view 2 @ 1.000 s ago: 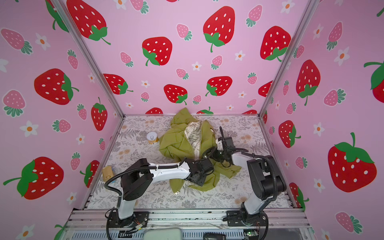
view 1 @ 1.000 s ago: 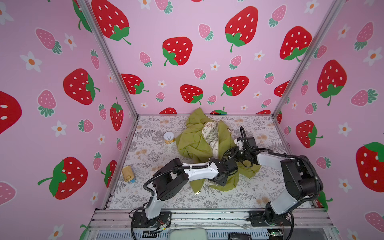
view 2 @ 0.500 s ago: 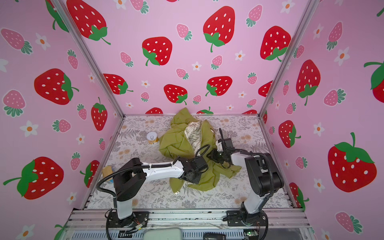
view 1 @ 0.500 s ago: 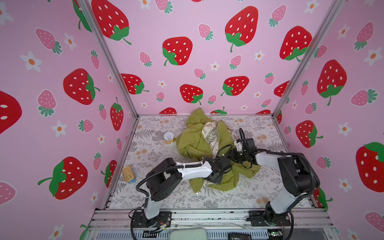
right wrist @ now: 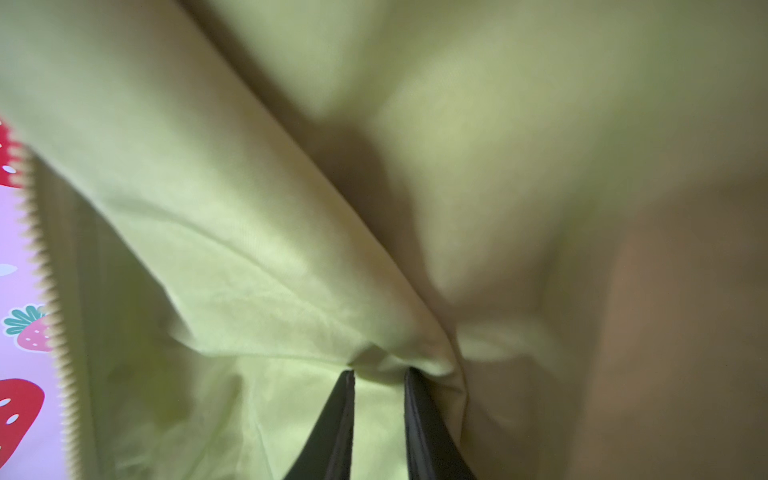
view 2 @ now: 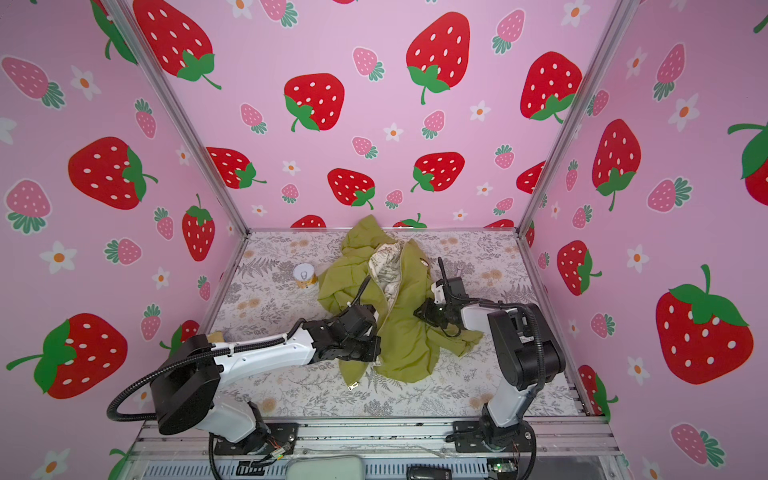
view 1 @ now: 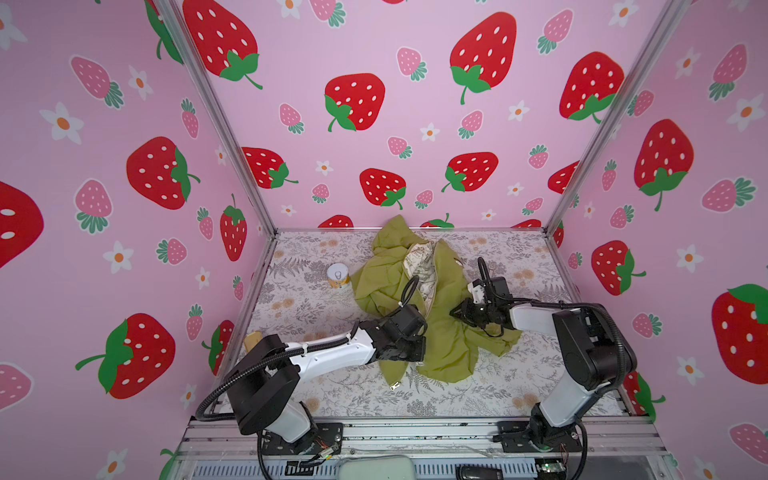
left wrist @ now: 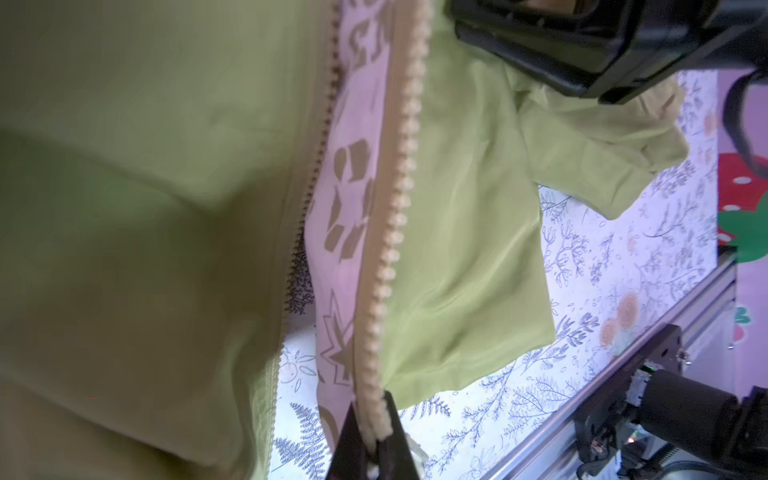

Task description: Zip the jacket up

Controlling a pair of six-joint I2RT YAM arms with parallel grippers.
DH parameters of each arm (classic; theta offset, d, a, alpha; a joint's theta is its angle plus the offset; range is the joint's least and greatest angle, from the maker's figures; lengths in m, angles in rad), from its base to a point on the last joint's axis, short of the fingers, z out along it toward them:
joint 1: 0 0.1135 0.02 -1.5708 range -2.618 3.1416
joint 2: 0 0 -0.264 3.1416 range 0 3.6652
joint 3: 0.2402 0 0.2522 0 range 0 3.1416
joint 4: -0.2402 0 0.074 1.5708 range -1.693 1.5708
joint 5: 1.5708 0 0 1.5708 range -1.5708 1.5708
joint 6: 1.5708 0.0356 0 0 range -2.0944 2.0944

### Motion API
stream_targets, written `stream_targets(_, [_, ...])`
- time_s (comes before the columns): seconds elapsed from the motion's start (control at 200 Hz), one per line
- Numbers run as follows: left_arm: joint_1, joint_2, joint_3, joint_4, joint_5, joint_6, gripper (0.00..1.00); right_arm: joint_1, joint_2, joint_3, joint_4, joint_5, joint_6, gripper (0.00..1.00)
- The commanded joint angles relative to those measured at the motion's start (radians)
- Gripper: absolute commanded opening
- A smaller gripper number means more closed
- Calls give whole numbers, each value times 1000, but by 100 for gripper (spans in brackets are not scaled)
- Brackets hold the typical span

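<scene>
Since a second ago the left end effector (view 1: 417,353) has risen a little, shifted slightly left and clamped shut. In both top views the olive-green jacket (view 1: 449,349) (view 2: 407,349) lies crumpled mid-bench (view 1: 316,307), hood toward the back wall. Its front is unzipped, showing a strip of cream patterned lining (view 1: 419,266). Its zipper pull (view 1: 394,386) rests on the bench at the near hem. The right end effector (view 1: 457,311) sits on the jacket's right side. A can (view 1: 338,276) stands just left of the jacket.

Left wrist view: the left end effector (left wrist: 376,444) is shut on the lower end of the cream zipper teeth (left wrist: 399,199), with the two rows apart.

Right wrist view: the right end effector (right wrist: 379,399) is narrow and pinches a fold of green jacket (right wrist: 249,249).
</scene>
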Motion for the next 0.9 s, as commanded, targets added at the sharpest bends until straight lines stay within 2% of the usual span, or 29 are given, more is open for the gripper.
stream_targets(0.0, [17, -33, -83, 135, 86, -71, 0, -8, 10, 25, -26, 25, -23, 25])
stream_targets(0.135, [48, -62, -197, 271, 136, -139, 0, -8, 11, 40, -43, 30, -31, 25])
stream_targets(0.215, [65, -85, -241, 310, 142, -161, 5, -8, 9, 47, -54, 35, -36, 25])
stream_targets(0.235, [69, -92, -249, 311, 141, -163, 10, -8, 6, 49, -57, 37, -37, 25])
stream_targets(0.58, [122, -154, -263, 224, 134, -125, 49, -8, -28, 84, -136, 98, -65, 28])
stream_targets(0.67, [123, -180, -236, 158, 120, -91, 54, -8, -56, 90, -162, 121, -74, 33])
stream_targets(0.845, [123, -253, -158, -30, 48, -11, 61, 7, -162, 78, -247, 182, -104, 51])
stream_targets(0.88, [123, -266, -141, -73, 30, 2, 62, 14, -192, 66, -266, 193, -110, 51])
stream_targets(0.895, [124, -270, -134, -92, 22, 8, 62, 19, -203, 59, -273, 196, -113, 55])
